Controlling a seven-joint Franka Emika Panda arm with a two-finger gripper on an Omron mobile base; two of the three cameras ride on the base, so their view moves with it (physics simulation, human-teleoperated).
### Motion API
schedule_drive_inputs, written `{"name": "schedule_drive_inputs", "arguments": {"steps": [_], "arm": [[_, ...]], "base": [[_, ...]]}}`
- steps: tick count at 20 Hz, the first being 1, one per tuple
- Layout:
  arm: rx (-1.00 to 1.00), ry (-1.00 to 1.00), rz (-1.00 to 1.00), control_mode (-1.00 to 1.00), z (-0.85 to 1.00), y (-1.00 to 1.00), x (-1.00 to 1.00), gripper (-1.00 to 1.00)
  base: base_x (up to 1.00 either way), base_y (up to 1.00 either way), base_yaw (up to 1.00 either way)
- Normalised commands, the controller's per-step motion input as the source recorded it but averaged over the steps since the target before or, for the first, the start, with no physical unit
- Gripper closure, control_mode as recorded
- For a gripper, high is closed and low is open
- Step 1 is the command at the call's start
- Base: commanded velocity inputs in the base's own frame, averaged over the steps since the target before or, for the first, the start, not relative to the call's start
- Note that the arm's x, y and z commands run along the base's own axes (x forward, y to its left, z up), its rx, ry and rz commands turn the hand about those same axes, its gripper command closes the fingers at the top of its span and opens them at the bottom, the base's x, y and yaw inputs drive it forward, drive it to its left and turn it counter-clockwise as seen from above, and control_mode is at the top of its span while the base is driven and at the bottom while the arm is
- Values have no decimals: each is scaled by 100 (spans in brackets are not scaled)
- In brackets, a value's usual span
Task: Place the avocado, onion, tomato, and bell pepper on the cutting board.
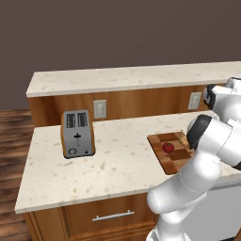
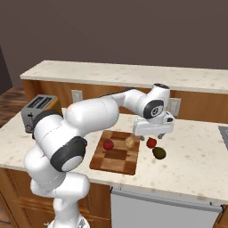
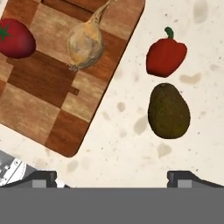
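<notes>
The gripper (image 2: 153, 137), jaws spread wide and holding nothing, is being hovered over the counter (image 2: 196, 156) just off the cutting board's (image 2: 115, 159) right edge. The tomato (image 3: 15, 38) and onion (image 3: 85, 43) are lying on the board. The bell pepper (image 3: 166, 56) and avocado (image 3: 168, 111) are sitting together on the counter beside it (avocado nearer the fingertips, offset toward one finger, long axis running roughly away from the gripper). No writing is being shown.

Speckled countertop (image 2: 191, 147) carries toaster (image 1: 77, 133), cutting board (image 2: 116, 152), bell pepper (image 3: 166, 55) and avocado (image 3: 168, 111) beside board
</notes>
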Motion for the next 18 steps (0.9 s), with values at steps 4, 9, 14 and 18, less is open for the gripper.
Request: {"name": "schedule_drive_inputs", "arguments": {"steps": [4,9,14,18], "arm": [[0,5,0,-100,-23,-1,23,-100],[0,2,0,-100,-23,-10,22,-100],[0,0,0,-100,-19,-16,14,-100],[0,0,0,-100,-19,-19,12,-100]], "base": [[0,0,0],[0,0,0],[0,0,0],[0,0,0]]}}
